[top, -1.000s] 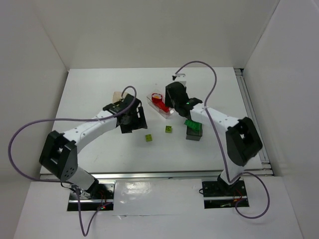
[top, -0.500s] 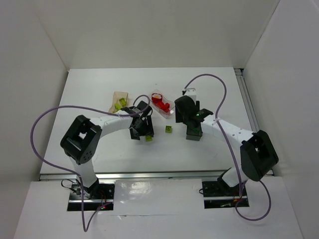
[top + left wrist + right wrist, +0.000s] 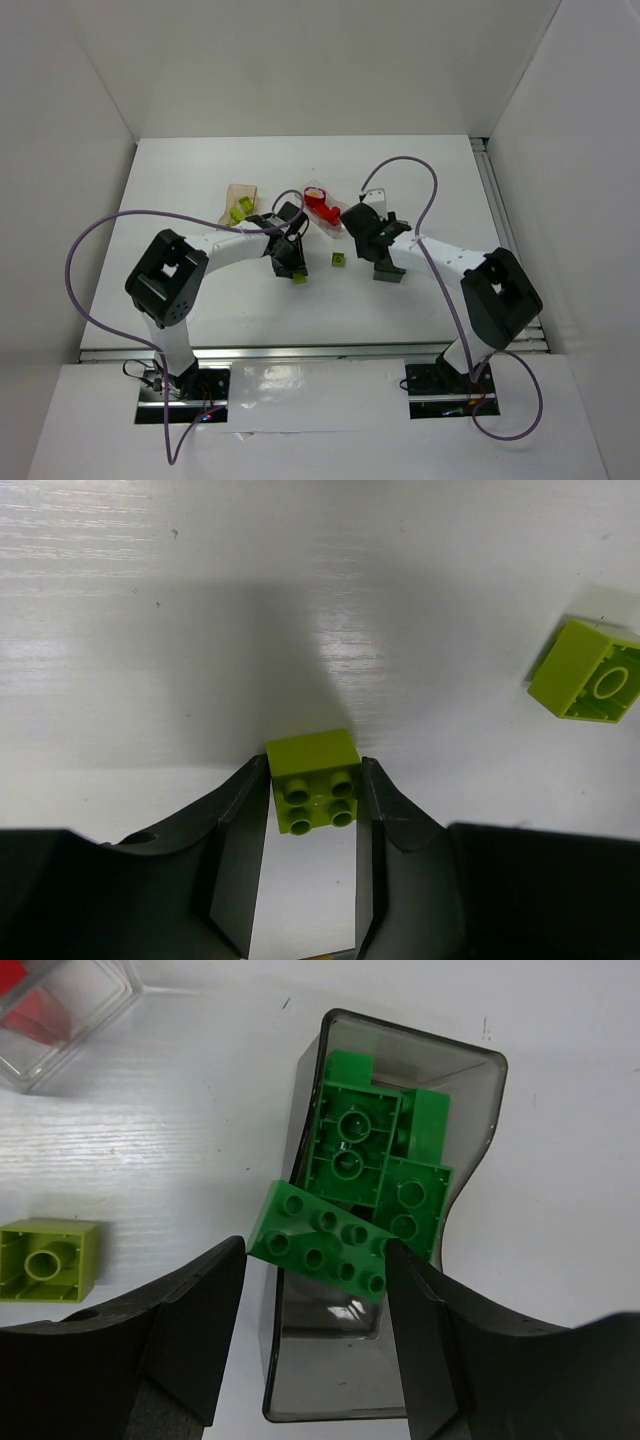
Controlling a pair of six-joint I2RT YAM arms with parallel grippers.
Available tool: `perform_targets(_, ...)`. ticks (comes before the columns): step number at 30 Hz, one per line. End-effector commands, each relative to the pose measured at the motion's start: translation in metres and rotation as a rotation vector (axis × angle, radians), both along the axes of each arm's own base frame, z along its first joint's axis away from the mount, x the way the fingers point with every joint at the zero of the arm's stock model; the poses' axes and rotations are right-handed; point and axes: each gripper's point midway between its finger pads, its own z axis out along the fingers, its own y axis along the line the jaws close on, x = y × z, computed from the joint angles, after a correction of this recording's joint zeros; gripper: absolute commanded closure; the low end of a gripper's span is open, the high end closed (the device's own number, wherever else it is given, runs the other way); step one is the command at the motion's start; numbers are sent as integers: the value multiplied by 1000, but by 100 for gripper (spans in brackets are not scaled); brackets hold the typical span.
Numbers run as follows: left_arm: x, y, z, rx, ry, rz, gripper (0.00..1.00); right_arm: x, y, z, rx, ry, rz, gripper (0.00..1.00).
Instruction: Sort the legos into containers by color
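In the left wrist view my left gripper [image 3: 312, 792] is shut on a yellow-green lego [image 3: 312, 780] that rests on the table, both fingers pressed against its sides. A second yellow-green lego [image 3: 590, 672] lies upside down to its right. My right gripper [image 3: 315, 1260] hangs over the dark grey container [image 3: 330, 1370], and both fingertips touch the ends of a long green lego [image 3: 320, 1242] that lies tilted across the container's rim. More green legos [image 3: 360, 1140] fill the container behind it. From above, the left gripper [image 3: 297, 272] and the right gripper [image 3: 375, 250] flank the loose lego [image 3: 339, 260].
The tan container [image 3: 238, 195] at the back left holds a yellow-green lego [image 3: 238, 212]. Between the two arms stands the clear container [image 3: 335, 222], with red legos [image 3: 320, 207] in it. The loose yellow-green lego [image 3: 50, 1258] lies just left of the right gripper.
The left arm came down and shut its jaws on the yellow-green lego. The right arm moved from the clear container to the dark one, jaws around the green lego.
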Motion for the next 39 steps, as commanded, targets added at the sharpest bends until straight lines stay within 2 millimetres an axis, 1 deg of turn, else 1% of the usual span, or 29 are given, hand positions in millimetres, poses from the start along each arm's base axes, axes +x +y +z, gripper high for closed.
perform_targets(1,6,-6,5,-10,-14,1,59,5,1,-5,-27,-10,0,35)
perform_targets(2,6,-6,8,-15,-21,1,59,7,2,-3,-24,-20,6,35)
perform_targets(3,9,-8,11,-21,-29,1,59,8,5,-7,-19,-15,11,35)
perform_targets(4,9,-8,11,-21,-29,1,59,8,4,-12,-28,-4,11,35)
perform_targets(6,9,-8,11,-18,-31,-8,59,8,1,-14,-49,-5,0,35)
perform_targets(7,9,-8,11,-18,-31,-8,59,11,2,-13,-47,-13,-13,37)
perform_targets(8,9,-8,11,-18,-31,-8,59,10,-1,-14,-60,-9,-17,37)
perform_targets(11,11,-9,10,-18,-31,-8,60,10,-8,-11,-82,-28,-55,42)
perform_targets(12,13,-10,10,-18,-31,-8,60,7,-15,-10,-105,-28,-78,43)
perform_targets(15,11,-9,9,-10,-26,-16,60,8,-20,10,-85,-87,-120,47)
perform_targets(16,11,-9,9,-10,-25,-16,60,6,-22,13,-79,-94,-121,47)
perform_targets(17,11,-9,9,-10,-25,-16,60,6,-22,26,-51,-126,-123,47)
perform_targets(19,14,-11,12,-16,-34,-16,60,5,-21,33,-21,-144,-118,49)
perform_targets(21,16,-13,15,-21,-42,-16,60,6,-29,39,-16,-152,-142,49)
perform_targets(22,16,-12,12,-16,-34,-16,60,5,-34,38,-23,-145,-150,50)
perform_targets(23,16,-12,12,-16,-34,-16,60,5,-34,38,-23,-145,-150,50)
perform_targets(24,16,-13,14,-16,-34,-16,60,5,-39,37,-29,-138,-162,50)
perform_targets(25,16,-13,14,-16,-34,-16,60,5,-37,33,-26,-124,-154,50)
perform_targets(26,16,-12,14,-13,-36,-25,60,7,-45,29,-35,-114,-178,50)
perform_targets(27,16,-12,14,-13,-36,-25,60,7,-43,28,-28,-108,-172,48)
perform_targets(29,16,-12,14,-13,-36,-25,60,14,-54,22,-31,-101,-216,47)
perform_targets(30,14,-15,14,-13,-36,-34,60,16,-55,22,-20,-103,-220,47)
perform_targets(32,16,-17,16,-19,-44,-34,60,21,-52,25,-14,-110,-221,47)
perform_targets(34,16,-17,16,-19,-44,-34,56,23,-47,33,20,-121,-208,47)
perform_targets(35,16,-17,16,-16,-46,-42,53,25,-44,45,56,-155,-203,47)
perform_targets(36,16,-17,16,-16,-46,-43,43,25,-38,52,83,-174,-188,47)
perform_targets(37,13,-14,13,-10,-37,-43,37,22,-36,54,105,-171,-174,43)
perform_targets(38,10,-18,13,-6,-40,-67,32,21,-35,68,138,-200,-167,41)
perform_targets(39,12,-20,14,-14,-51,-68,29,20,-33,73,155,-211,-162,39)
